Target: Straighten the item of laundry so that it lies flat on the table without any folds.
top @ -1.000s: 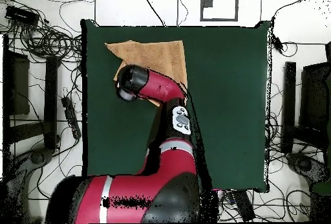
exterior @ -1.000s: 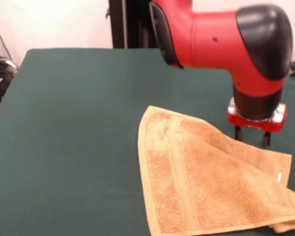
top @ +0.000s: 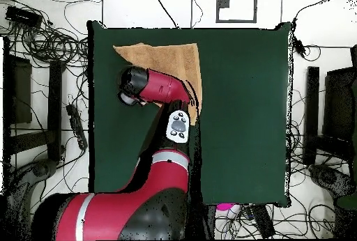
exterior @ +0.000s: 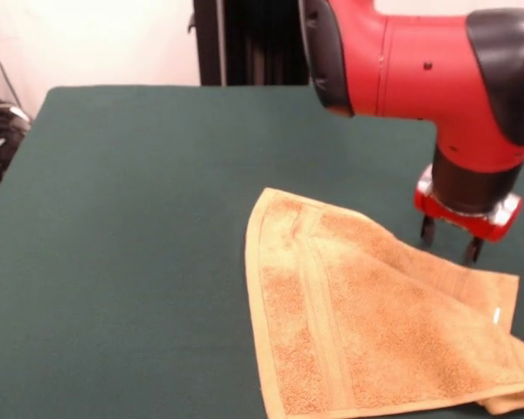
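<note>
A small orange-tan terry-cloth towel [exterior: 375,323] lies mostly spread on the dark green felt counter [exterior: 122,244], one corner still doubled under well below the black two-fingered hand [exterior: 450,240], which hovers open and empty over its far edge.

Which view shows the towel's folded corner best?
The front view: the towel fills the foreground, its doubled-over corner at the lower right. Overhead, the towel is partly covered by the arm, but that fold still shows at the towel's upper left.
</note>
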You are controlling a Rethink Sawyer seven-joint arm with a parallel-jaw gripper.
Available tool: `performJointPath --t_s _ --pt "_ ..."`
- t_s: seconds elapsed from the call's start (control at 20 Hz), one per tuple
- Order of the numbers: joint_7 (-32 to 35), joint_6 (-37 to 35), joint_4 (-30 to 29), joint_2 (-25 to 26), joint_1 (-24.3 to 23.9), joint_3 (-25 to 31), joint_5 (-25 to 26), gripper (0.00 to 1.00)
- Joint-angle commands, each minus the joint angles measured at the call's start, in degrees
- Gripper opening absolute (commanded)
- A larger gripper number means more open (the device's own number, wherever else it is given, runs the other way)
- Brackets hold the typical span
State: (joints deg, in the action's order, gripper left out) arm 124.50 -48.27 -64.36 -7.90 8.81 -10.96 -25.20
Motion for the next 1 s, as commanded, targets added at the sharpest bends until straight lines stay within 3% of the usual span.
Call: performJointPath --t_s 0.05,0.3,0.7,1.0 --pt "18.3 -19.5 3.2 -3.5 2.8 -1.8 1.3 1.0" --pt "16.4 -22.7 6.7 -2.3 2.0 -2.1 1.6 1.0" --pt "16.8 -4.3 11.1 2.2 1.1 -0.9 -1.7 1.0" --pt "19.4 -4.8 20.3 4.5 0.8 -3.8 -1.3 1.0"
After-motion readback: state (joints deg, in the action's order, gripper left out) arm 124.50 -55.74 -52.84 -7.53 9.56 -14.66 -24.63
